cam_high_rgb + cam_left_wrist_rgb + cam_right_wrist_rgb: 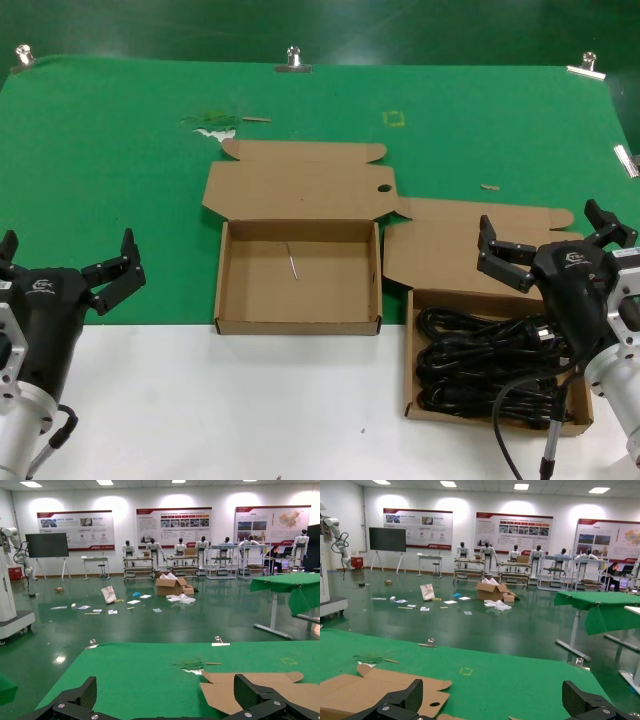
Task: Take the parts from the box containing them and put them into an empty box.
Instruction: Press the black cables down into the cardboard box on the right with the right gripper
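**both arms raised before the first pick**

my right gripper (553,243) hangs above the far edge of the box containing them (497,412), fingers spread wide and holding nothing; i judge it is held here so that it can drop straight onto the load. the parts (490,360), black coiled cables, all lie tangled inside that carton, its lid flap (470,250) folded back flat on the green cloth (120,140) so the opening stays free. the empty box (298,322) sits just beside it, toward my left, with its holed lid (300,185) likewise laid back and only a pale sliver (291,262) on its floor. my left gripper (68,268) waits at the left table edge, fingers also spread, well apart from both cartons. no cable has been moved across yet.
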